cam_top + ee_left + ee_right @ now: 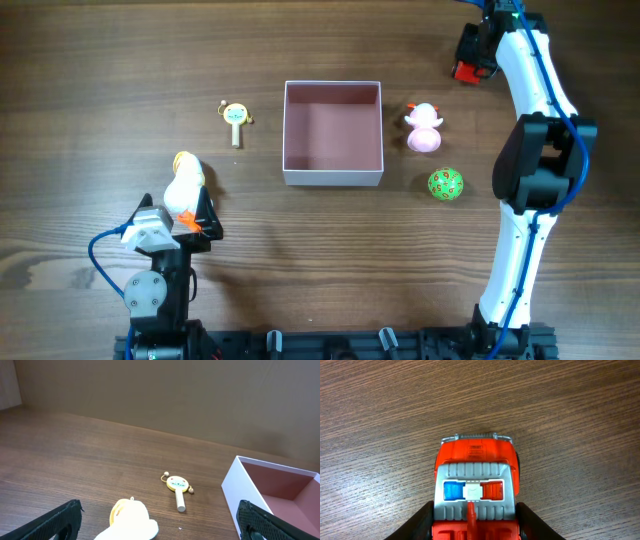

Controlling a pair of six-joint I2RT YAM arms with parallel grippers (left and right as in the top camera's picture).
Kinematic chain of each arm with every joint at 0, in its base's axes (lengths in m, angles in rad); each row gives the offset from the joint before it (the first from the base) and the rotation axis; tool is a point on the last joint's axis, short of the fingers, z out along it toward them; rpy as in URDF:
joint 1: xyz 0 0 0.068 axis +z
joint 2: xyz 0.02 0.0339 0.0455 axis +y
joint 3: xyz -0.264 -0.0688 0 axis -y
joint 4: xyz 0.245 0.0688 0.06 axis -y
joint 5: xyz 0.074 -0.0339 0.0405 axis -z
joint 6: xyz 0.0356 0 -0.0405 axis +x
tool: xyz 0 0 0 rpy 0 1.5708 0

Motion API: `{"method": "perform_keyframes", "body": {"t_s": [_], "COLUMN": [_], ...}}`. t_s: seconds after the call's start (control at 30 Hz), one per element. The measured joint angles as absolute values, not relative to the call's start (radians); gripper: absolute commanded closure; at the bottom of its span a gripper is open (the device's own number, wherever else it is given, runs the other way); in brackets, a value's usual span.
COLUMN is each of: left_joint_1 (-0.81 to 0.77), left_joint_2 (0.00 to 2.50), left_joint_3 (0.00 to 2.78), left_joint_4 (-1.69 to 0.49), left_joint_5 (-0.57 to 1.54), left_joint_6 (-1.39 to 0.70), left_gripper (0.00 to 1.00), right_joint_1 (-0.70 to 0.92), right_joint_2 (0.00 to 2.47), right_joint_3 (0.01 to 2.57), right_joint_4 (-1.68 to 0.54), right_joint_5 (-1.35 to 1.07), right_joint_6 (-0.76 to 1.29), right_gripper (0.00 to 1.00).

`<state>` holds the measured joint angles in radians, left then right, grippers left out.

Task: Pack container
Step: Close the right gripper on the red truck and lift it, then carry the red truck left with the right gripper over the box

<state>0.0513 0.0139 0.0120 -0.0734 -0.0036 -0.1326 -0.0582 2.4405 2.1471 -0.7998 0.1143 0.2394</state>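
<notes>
With left fingers (pixel 47 525) spread wide well above the duck (pixel 185 187), keep them still. Mid-counter (pixel 80 60), aim for the empty box (pixel 333 178). Far right, with right fingers (pixel 422 522) seemingly clamping the truck (pixel 475 485), lift straight, clear the box wall, then lower inside.

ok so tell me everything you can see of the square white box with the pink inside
The square, shallow white box with a dusty-pink inside stands upright and lidless near the middle of the brown wooden table. Its walls are thin and white outside, cardboard by the look. The floor and inner walls are a matte dusty pink. It is empty. It sits flat on the table, and nothing else touches it.
</notes>
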Motion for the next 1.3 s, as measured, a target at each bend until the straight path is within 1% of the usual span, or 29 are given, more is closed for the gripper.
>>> {"method": "perform_keyframes", "body": {"t_s": [0.2,0.33,0.53,0.73,1.0,1.13,1.3], "left_joint_1": [0.051,0.051,0.051,0.051,0.051,0.051,0.051], "left_joint_2": [0.014,0.014,0.014,0.014,0.014,0.014,0.014], "left_joint_3": [0.012,0.012,0.012,0.012,0.012,0.012,0.012], "left_joint_4": [-0.073,-0.073,-0.073,-0.073,-0.073,-0.073,-0.073], "left_joint_5": [-0.004,-0.004,-0.004,-0.004,-0.004,-0.004,-0.004], "left_joint_6": [-0.133,-0.133,-0.133,-0.133,-0.133,-0.133,-0.133], "left_gripper": [0.00,0.00,0.00,0.00,0.00,0.00,0.00], "right_joint_1": [-0.058,-0.058,-0.058,-0.035,0.101,0.173,0.276], "right_joint_2": [2.430,2.377,2.206,2.026,1.917,1.907,1.907], "right_joint_3": [2.147,2.147,2.147,2.147,2.147,2.147,2.147], "right_joint_4": [-0.799,-0.823,-0.898,-1.021,-1.246,-1.317,-1.347], "right_joint_5": [0.114,0.111,0.059,-0.008,-0.084,-0.124,-0.131], "right_joint_6": [0.240,0.240,0.240,0.248,0.283,0.321,0.375], "right_gripper": [0.63,0.65,0.65,0.67,0.69,0.72,0.71]}}
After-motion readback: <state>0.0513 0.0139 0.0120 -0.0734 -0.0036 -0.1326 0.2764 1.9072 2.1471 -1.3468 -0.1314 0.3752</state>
